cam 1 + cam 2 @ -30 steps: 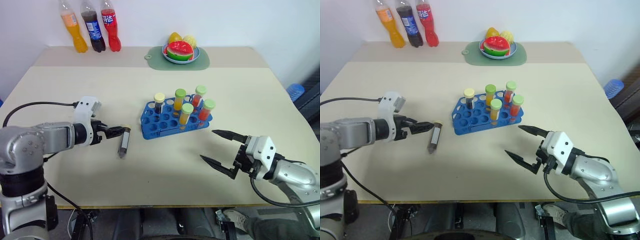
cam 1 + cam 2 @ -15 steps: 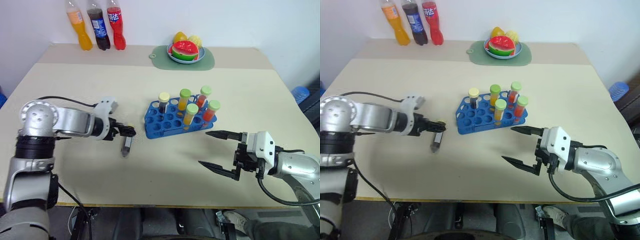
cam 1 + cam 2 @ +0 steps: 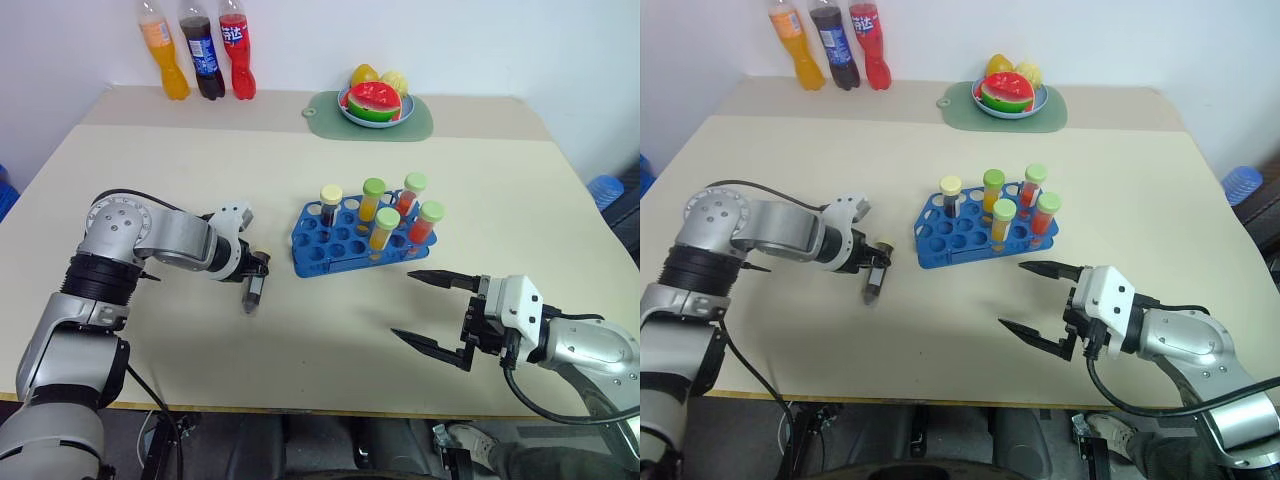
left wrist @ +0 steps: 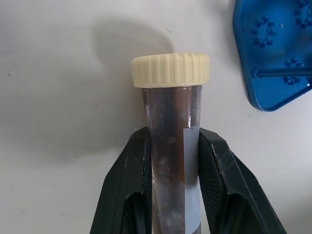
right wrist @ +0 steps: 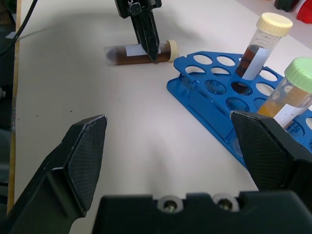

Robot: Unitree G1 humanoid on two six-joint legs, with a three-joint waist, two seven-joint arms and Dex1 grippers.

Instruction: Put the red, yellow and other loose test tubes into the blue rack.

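Your left pincer (image 4: 173, 146) has closed on the brown tube (image 4: 171, 146) lying on the table (image 3: 300, 340); your right pincer (image 3: 432, 310) hangs wide open and empty.

Going left to right: three soda bottles (image 3: 198, 55) stand at the far left edge of the table. Nearer you, the left pincer points steeply down, its two black fingers (image 4: 127, 180) pressed against either side of the tube just below the cream cap (image 4: 170, 69). The tube lies flat on its side, cap toward the blue rack (image 3: 345, 245), which sits just beside it to the right. Five capped tubes stand upright in the rack's holes. Behind the rack, a fruit plate (image 3: 372, 103) rests on a green mat (image 3: 415, 122). At the right, the open pincer hovers near the rack's front right corner, touching nothing.
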